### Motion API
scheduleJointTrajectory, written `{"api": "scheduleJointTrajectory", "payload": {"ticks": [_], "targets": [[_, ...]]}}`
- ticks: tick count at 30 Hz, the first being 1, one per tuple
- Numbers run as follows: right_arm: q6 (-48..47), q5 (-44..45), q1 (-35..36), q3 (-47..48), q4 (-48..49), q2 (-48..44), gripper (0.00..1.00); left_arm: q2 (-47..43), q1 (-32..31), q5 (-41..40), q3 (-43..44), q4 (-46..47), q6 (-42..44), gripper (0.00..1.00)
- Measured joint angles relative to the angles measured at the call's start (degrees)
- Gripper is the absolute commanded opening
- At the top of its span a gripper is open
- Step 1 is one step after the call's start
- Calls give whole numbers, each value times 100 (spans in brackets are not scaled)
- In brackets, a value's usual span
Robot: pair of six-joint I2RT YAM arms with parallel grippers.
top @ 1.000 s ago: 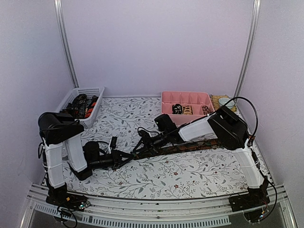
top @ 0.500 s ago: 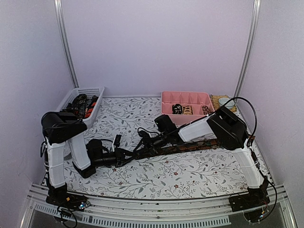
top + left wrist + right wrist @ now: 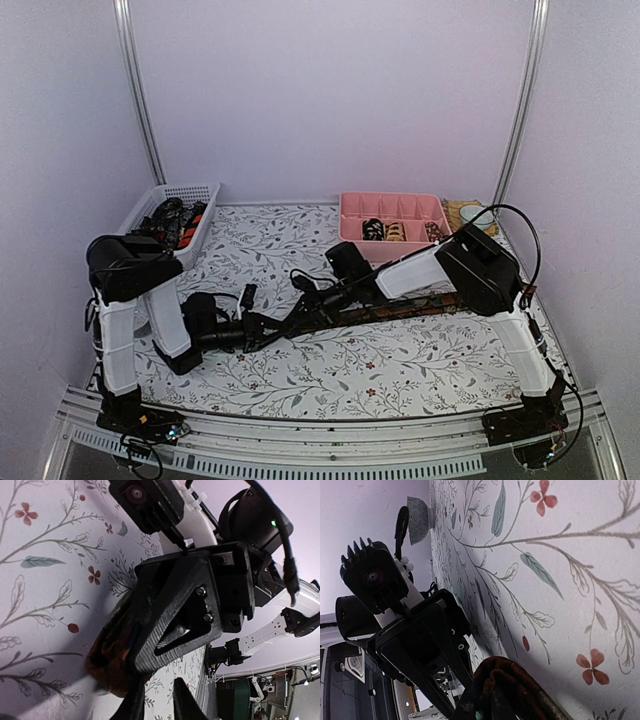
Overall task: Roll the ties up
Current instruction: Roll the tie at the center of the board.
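Sitting at the upper right of the top view, a pink tray (image 3: 392, 198) is holding coiled ties in its near compartments: a black-and-white coil (image 3: 372, 229), a tan coil (image 3: 397, 232) just beside it, and a darker coil (image 3: 434, 231) toward the right end; the compartments along the far row are too small to make out. Lying at the upper left of the same view, a white mesh basket (image 3: 185, 188) is carrying a heap of loose ties (image 3: 170, 222), mostly dark with an orange-red one showing among them. A tan object (image 3: 462, 212) is resting just behind the tray's right corner. In front of the two containers, one long dark patterned tie (image 3: 420, 306) is stretching across the floral table (image 3: 400, 370) from the right side toward the centre, where both arms are meeting. The right gripper (image 3: 300, 312) is reaching down to the tie's left end, and the left gripper (image 3: 275, 325) is pointing at it from the left. The left wrist view is adding what the top view is hiding: the tie's end (image 3: 107, 662) is bunching into a dark brown and orange fold, and the right gripper is pinching it under a black triangular finger (image 3: 175, 615). The left gripper's own fingers (image 3: 132, 707) are showing only at the bottom edge, and I cannot tell whether they are gripping anything. The right wrist view is showing the curled end (image 3: 512, 687) at the bottom centre, striped brown and tan.
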Motion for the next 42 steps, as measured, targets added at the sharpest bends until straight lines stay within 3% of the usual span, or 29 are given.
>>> {"api": "scheduleJointTrajectory", "payload": {"ticks": [6, 11, 17, 28, 33, 37, 42], "targets": [[2, 9, -20, -74, 26, -2, 3, -557, 0, -247, -363, -330, 39, 45], [229, -42, -26, -361, 634, -20, 2, -1523, -2, -636, -426, -1311, 376, 83], [745, -37, -50, -822, 1303, -166, 2, -2208, -13, -1082, -201, -2826, 706, 99], [1298, 81, -61, -1239, 1604, -376, 2, -2256, -85, -1156, -199, -3042, 1021, 100], [1445, 118, -72, -1279, 1620, -398, 1, -2632, -144, -1207, -35, -3676, 1602, 93], [1410, 249, -87, -1274, 1360, -479, 0, -3040, -363, -1746, 640, -4876, 1904, 93], [1379, 411, -120, -1274, 1187, -608, 0, -3357, -695, -2577, 323, -5031, 1517, 91]]}}
